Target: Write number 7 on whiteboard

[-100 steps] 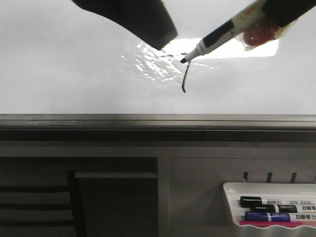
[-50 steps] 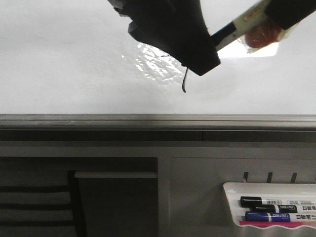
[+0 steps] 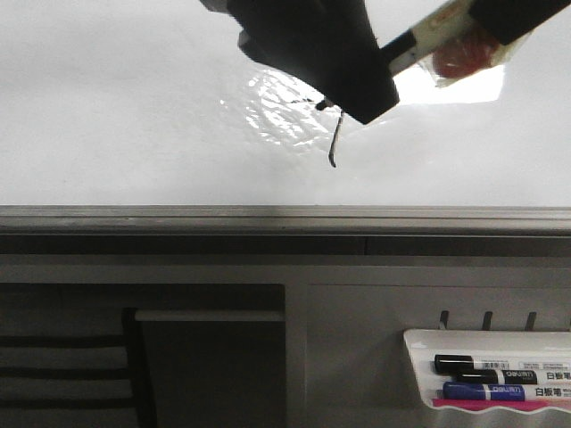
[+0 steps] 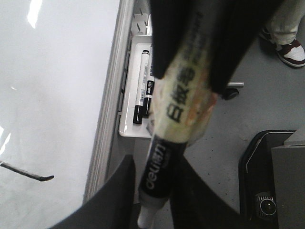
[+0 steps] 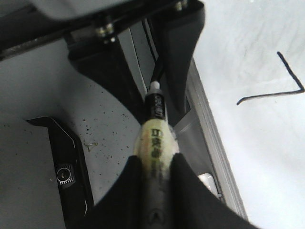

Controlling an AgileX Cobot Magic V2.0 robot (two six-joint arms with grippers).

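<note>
White and shiny, the whiteboard (image 3: 107,116) fills the top of the front view. It has a bright, wrinkly patch in the middle and a dark grey rail (image 3: 268,218) along its low edge. The number 7 (image 3: 334,143) is already on the board, right by the wrinkly patch. It is a thin black mark with a short top line and a longer, bendy line going down, and it looks tiny on such a big board.

The right gripper (image 5: 156,186) is squeezed tight around the marker (image 3: 412,43). The pen is round, with a black end and yellowish tape wrapped around its middle. The left gripper (image 3: 361,94) is black and chunky. Its two fingers sit on each side of the pen's tip, and the tip is off the board. I cannot tell if the left gripper is pinching anything, like a cap, because the tip is hidden.

I think the writing part is finished and the step now is closing the pen. That needs the tip and the cap lined up straight, then a gentle push together.

Lower down, a small white tray (image 3: 419,343) hangs below the rail. Two black pens (image 3: 486,364) and a blue pen (image 3: 491,390) lie flat in it.
</note>
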